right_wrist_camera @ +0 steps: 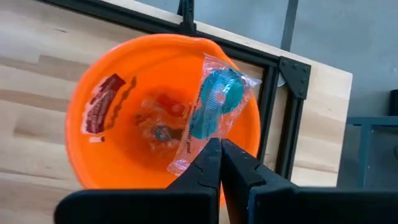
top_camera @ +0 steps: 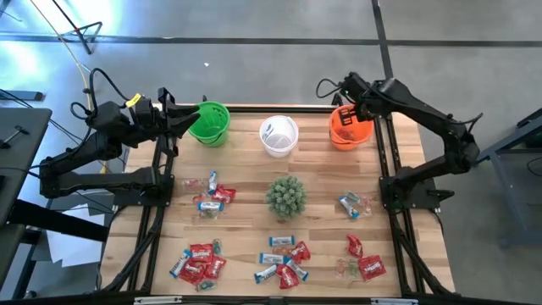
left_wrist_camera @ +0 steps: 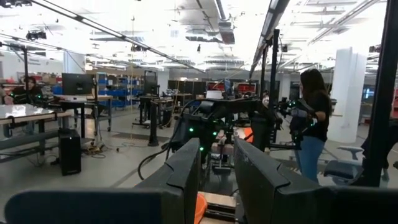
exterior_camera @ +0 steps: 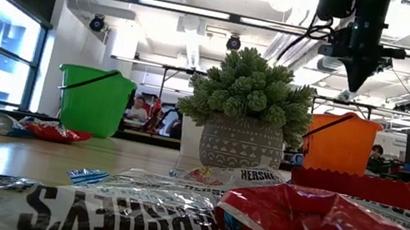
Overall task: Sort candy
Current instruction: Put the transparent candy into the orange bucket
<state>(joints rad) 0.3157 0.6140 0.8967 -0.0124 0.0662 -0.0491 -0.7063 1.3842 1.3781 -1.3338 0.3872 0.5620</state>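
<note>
**A:** How far along does the sort look, taking the table from the left?

**B:** Early, by the look of it. The left gripper (top_camera: 190, 121) sits well above the green cup (top_camera: 212, 124). Its fingers stand a little apart, with nothing visible between them. That cup looks empty. On the wood below it lie two heaps of candy, one near the cup (top_camera: 212, 196) and one at the near edge (top_camera: 196, 263), with red and blue-and-white wrappers still mixed.

**A:** And the middle?

**B:** The white cup (top_camera: 279, 135) stands beside the green one, and its contents are unclear. In front of it is the spiky plant (top_camera: 286, 195), and past that another mixed heap (top_camera: 284, 261). Two smaller groups lie to the right, (top_camera: 354, 203) and (top_camera: 364, 261). So most of the sweets seem still unsorted.

**A:** Is anything actually done?

**B:** The orange cup (right_wrist_camera: 124, 74) already has a red-wrapped sweet (right_wrist_camera: 102, 102) against its wall and a clear-wrapped piece at the bottom. The right gripper (right_wrist_camera: 219, 144) hangs over that cup, fingers fully closed on the side edge of a clear packet with a teal sweet (right_wrist_camera: 217, 99) inside.

**A:** Which way does that packet lie?

**B:** It is pinched at its side edge. Its long axis runs aslant past the fingertips, out over the cup's mouth, with one end toward the rim by the table frame. It appears ready to be dropped in.
</note>
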